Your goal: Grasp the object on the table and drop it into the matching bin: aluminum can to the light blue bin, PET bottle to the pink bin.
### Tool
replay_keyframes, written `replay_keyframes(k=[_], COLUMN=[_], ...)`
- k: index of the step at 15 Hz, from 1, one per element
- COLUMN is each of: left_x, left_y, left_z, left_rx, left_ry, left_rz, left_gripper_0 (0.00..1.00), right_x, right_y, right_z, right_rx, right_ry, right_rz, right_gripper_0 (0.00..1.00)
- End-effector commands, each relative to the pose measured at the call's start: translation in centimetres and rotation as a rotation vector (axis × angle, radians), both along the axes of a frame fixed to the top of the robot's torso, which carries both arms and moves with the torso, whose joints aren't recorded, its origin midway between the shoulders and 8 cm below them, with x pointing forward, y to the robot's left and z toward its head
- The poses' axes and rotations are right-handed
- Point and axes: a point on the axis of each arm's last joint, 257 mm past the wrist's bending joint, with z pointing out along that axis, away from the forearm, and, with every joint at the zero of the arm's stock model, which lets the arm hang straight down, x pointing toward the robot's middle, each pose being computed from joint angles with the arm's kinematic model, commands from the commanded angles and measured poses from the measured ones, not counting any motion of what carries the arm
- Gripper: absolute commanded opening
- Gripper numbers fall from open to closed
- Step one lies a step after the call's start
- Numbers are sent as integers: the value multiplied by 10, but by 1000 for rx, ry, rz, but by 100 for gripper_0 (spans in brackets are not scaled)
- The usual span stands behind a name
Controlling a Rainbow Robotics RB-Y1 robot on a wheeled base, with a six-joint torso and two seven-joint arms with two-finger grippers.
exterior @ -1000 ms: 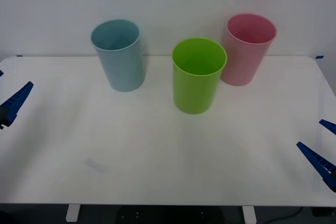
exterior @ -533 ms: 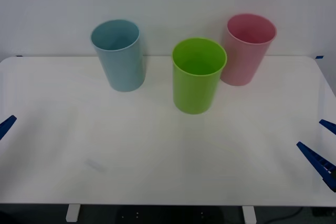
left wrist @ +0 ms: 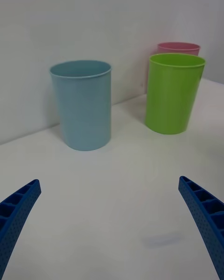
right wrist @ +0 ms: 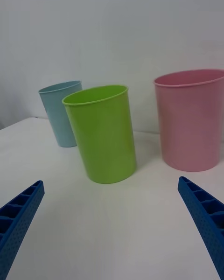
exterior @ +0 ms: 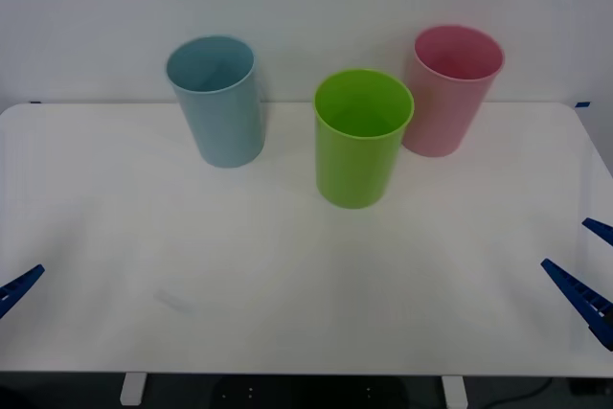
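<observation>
The left end effector (exterior: 19,287) has dropped toward the table's (exterior: 287,284) near edge, open like the right end effector (exterior: 586,270); the light blue bin (exterior: 220,102) stands upright.

The right gripper (right wrist: 112,224) had its blue fingers (right wrist: 18,214) spread wide over the white table (right wrist: 116,233). A lime green bin (right wrist: 101,133) stood nearest, upright, with the pink bin (right wrist: 190,119) beside it and the light blue bin (right wrist: 62,113) farther back.

Front high, wrists low – bins (exterior: 363,137) shared
</observation>
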Motion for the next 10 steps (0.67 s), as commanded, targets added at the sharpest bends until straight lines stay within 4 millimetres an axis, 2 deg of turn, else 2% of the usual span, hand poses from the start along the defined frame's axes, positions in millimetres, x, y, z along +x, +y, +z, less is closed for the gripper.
replay_keyframes(k=[1, 6, 10], left_x=[0, -4, -4], left_y=[-5, -14, -14], left_z=[-6, -14, -15], left_rx=[-5, -23, -20], left_ry=[5, 22, 23], left_rz=[-4, -22, -22], left_gripper_0=[100, 100, 100], right_x=[0, 0, 0], right_y=[0, 0, 0], right_z=[0, 0, 0], right_rx=[0, 0, 0], right_ry=[0, 0, 0], right_rz=[0, 0, 0], right_gripper_0=[100, 100, 100])
